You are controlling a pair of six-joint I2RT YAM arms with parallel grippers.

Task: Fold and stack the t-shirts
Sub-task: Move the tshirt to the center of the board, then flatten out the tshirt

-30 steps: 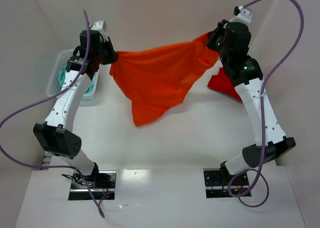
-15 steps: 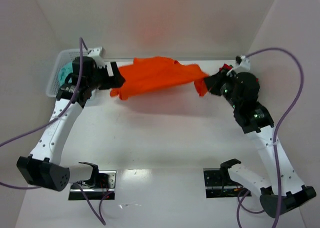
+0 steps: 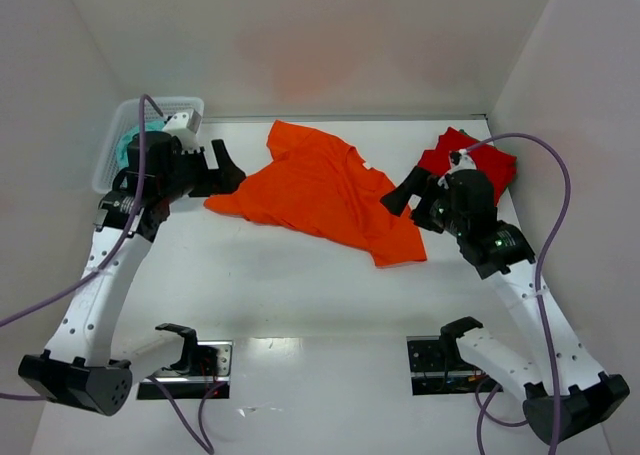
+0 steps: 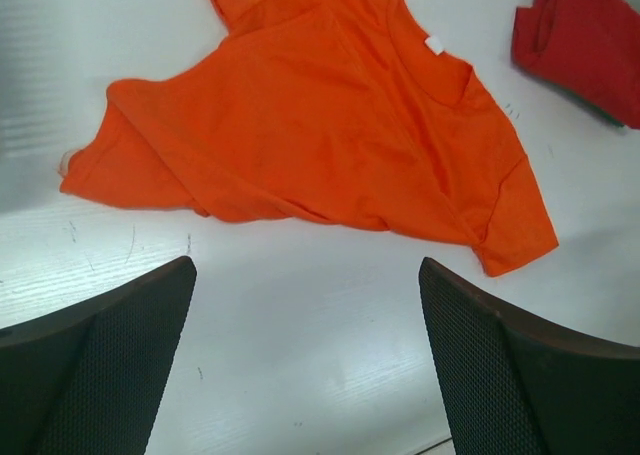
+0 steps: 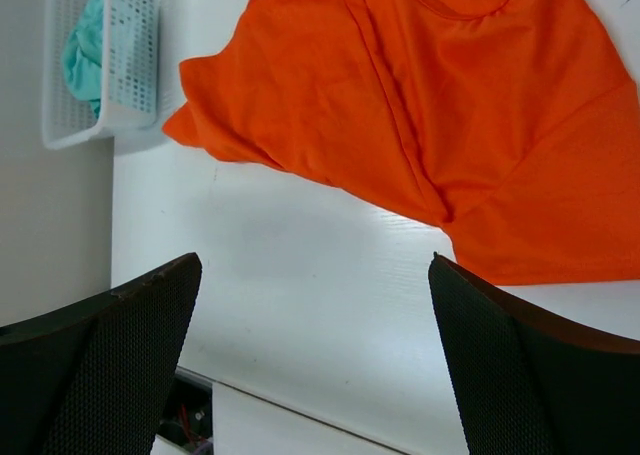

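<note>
- The orange t-shirt [image 3: 325,200] lay loosely spread on the white table [image 3: 300,295], between the two grippers and towards the far side.
- It was not flat. A crease ran down its front, one edge was turned under, and its collar showed a small white tag [image 4: 434,43].
- The left gripper [image 3: 222,172] hovered just beside the shirt's left corner, with its jaws spread wide and nothing in them.
- In the left wrist view, the left gripper [image 4: 305,265] had only bare table between its dark fingers [image 4: 110,365], and the orange t-shirt [image 4: 330,125] lay beyond them.
- The right gripper [image 3: 408,207] was just beside the shirt's right edge, with its jaws also wide apart and empty.
- In the right wrist view, the right gripper [image 5: 315,260] showed bare table between its fingers [image 5: 520,375], and the orange t-shirt [image 5: 430,105] lay clear of the tips.
- The red t-shirt [image 3: 470,160] sat bunched near the far right corner of the table. It was apart from the orange one and partly hidden behind the right arm.
- From the left wrist it appeared as a folded red heap [image 4: 585,40] at the upper right.
- A white mesh basket [image 3: 110,165] stood at the far left by the wall, behind the left arm, with a teal cloth [image 5: 80,55] inside it.
</note>
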